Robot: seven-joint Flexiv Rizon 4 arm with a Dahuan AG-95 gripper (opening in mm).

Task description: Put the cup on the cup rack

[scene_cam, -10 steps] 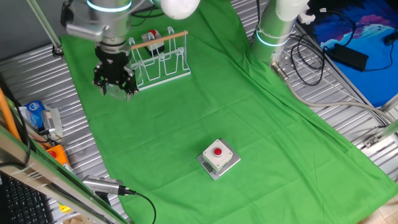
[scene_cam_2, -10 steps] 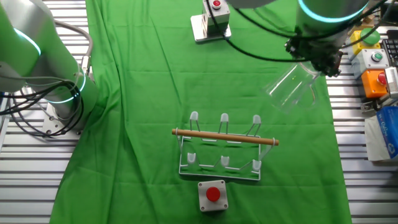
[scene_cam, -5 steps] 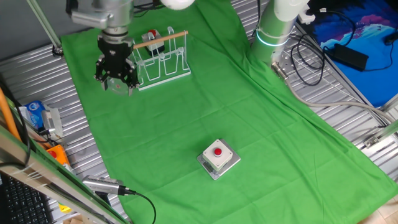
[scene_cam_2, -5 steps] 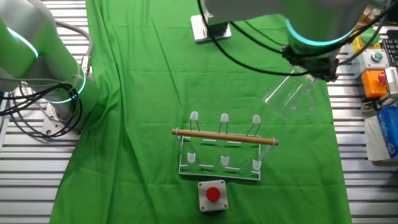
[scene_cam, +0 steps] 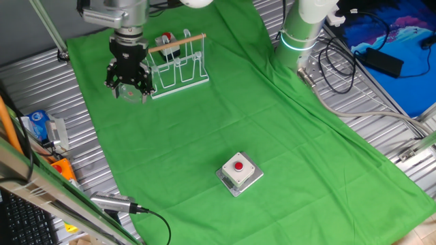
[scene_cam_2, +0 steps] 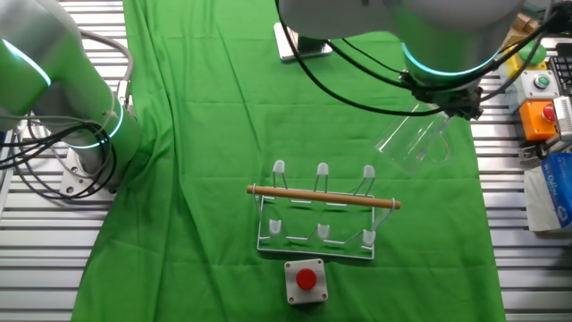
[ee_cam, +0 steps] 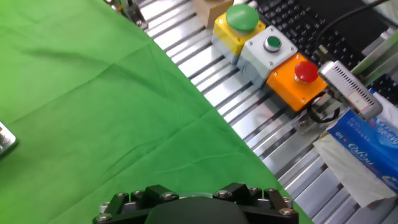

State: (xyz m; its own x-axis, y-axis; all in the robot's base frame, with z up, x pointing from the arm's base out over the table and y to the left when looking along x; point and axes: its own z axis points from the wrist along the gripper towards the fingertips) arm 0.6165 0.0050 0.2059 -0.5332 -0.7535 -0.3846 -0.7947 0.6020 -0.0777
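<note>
Cup (scene_cam_2: pixel 413 141) hangs tilted in the jaws (clamped), beside the cup rack (scene_cam_2: pixel 322 210).

you see matt green cloth (scene_cam_2: pixel 206 107), softly creased, over a table (scene_cam_2: pixel 36 241) of ribbed bare metal. the cup (scene_cam_2: pixel 413 141) is clear, glossy glass. the cup rack (scene_cam_2: pixel 322 219) is white-coated wire with a pale wooden dowel (scene_cam_2: pixel 322 196).

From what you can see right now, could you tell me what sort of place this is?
Most likely a robotics lab bench: a green cloth draped over a slatted metal table, a second robot arm with loose cables, and coloured push-button boxes by a keyboard.
</note>
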